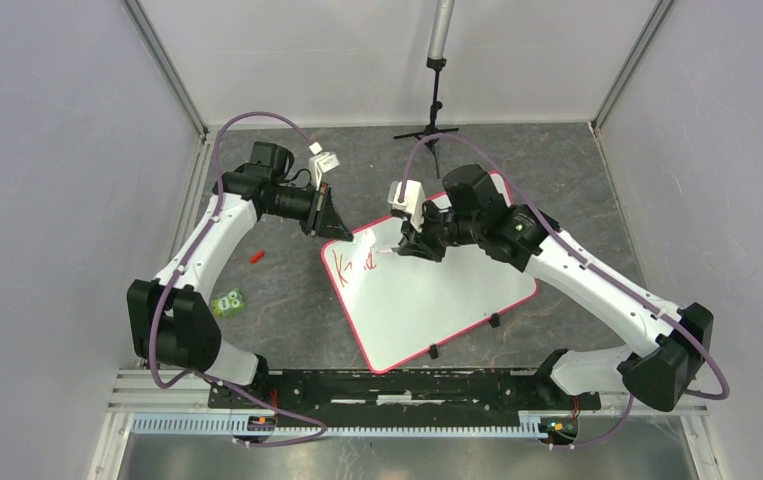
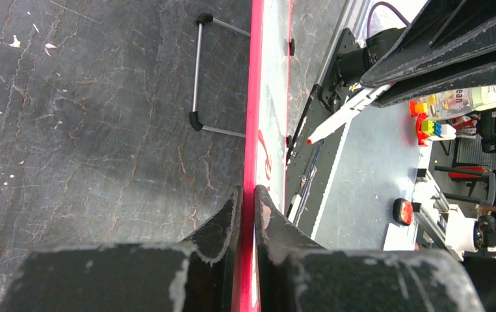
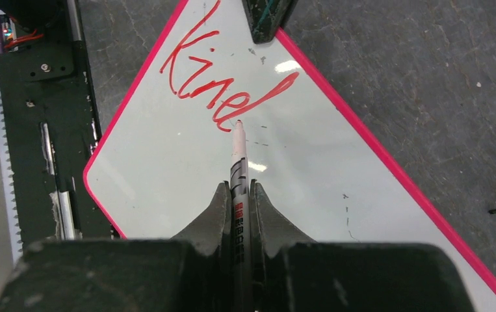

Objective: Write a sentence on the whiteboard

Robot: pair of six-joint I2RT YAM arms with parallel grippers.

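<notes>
The whiteboard [image 1: 427,300] is held up off the dark tabletop [image 1: 577,200], midway between the arms and turned at an angle to the table edges. Its surface is white, with a thin red-pink rim, rounded corners and two black clips [image 1: 494,321] on the near edge.

The sentence [image 3: 219,78] is thin red script near the far-left corner. Only "Kind" is written.

The left claw [image 2: 248,195] is clamped on the rim at that corner. The right claw [image 3: 238,188] is clamped on a white marker [image 3: 238,156]. The marker's red tip sits at the foot of the last letter; contact with the surface cannot be confirmed.

A small red cap [image 1: 255,256] lies on the tabletop left of the whiteboard.
</notes>
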